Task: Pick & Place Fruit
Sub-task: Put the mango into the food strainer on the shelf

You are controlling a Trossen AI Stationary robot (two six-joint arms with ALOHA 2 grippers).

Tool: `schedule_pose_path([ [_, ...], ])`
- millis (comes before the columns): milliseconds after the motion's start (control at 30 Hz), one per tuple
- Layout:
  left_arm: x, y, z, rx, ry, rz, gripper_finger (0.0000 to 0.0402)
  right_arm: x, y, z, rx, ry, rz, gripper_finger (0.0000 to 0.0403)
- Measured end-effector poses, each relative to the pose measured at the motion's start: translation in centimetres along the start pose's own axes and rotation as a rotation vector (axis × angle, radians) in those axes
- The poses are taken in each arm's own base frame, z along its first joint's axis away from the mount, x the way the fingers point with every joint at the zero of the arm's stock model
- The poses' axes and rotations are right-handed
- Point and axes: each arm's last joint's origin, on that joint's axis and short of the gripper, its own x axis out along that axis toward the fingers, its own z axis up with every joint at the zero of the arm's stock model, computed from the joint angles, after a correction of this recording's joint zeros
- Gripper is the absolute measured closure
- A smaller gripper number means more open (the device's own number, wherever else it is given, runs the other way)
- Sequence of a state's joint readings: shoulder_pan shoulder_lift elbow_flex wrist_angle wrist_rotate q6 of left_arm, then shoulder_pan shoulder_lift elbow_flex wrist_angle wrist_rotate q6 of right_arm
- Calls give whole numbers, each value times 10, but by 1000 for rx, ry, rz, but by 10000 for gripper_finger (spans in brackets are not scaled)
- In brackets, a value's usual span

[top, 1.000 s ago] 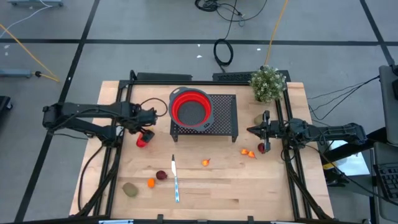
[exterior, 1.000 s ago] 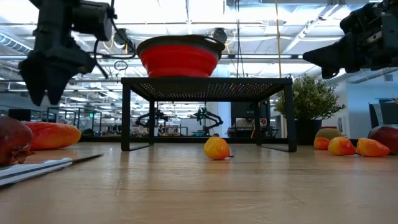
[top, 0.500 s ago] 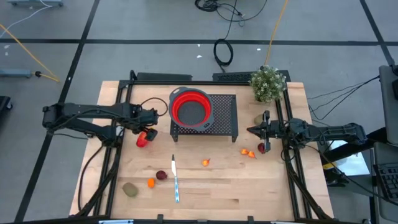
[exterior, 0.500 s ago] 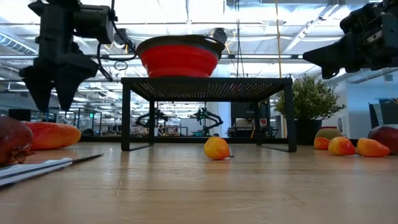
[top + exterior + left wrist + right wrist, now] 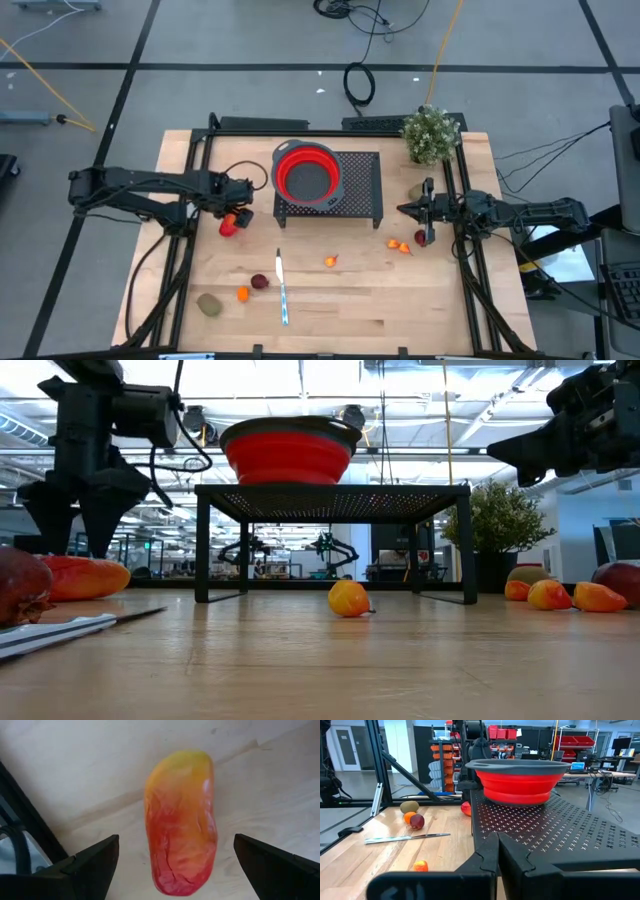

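The red-orange oval fruit (image 5: 229,226) lies on the wooden table at the left, on its long side (image 5: 181,822). My left gripper (image 5: 236,211) hangs just above it, pointing down and open; its fingers (image 5: 95,860) stand on either side of the fruit's lower part without touching. In the low view the gripper (image 5: 75,545) is right above the fruit (image 5: 85,577). My right gripper (image 5: 403,209) waits shut and level at the right (image 5: 497,852). More fruit: a kiwi-like one (image 5: 209,305), a tiny orange one (image 5: 242,294), a dark red one (image 5: 260,282).
A red collapsible bowl (image 5: 306,172) stands on a black perforated stand (image 5: 358,195) at the far middle. A knife (image 5: 282,290) lies near the front. Small orange fruit (image 5: 330,261), (image 5: 399,244) and a dark red one (image 5: 421,238) lie at the right; a potted plant (image 5: 431,133) stands far right.
My left gripper has come down toward the red-orange fruit, staying open and rolling a little about its own axis. The fruit has not moved.
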State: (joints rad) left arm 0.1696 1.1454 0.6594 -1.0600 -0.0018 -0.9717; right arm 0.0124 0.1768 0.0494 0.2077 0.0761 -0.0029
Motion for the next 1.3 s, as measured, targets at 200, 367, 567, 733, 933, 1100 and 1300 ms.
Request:
schedule_pose_path([
  [200,15,1,-1,-1,-18,-27,11,0,0,0,0,-2,0,403],
  [367,29,4,-3,-11,-24,-48,11,0,0,0,1,-2,0,403],
  [567,41,10,-8,-49,16,-41,11,0,0,0,18,-2,0,403],
  [733,42,11,-9,-58,21,-35,31,0,0,0,18,-2,0,403],
  [933,42,11,-9,-58,21,-35,105,0,0,0,18,-2,0,403],
  [1100,42,11,-9,-63,20,-37,167,0,0,0,18,-1,0,403],
  [1300,42,11,-9,-120,25,-32,177,0,0,0,18,-1,0,403],
])
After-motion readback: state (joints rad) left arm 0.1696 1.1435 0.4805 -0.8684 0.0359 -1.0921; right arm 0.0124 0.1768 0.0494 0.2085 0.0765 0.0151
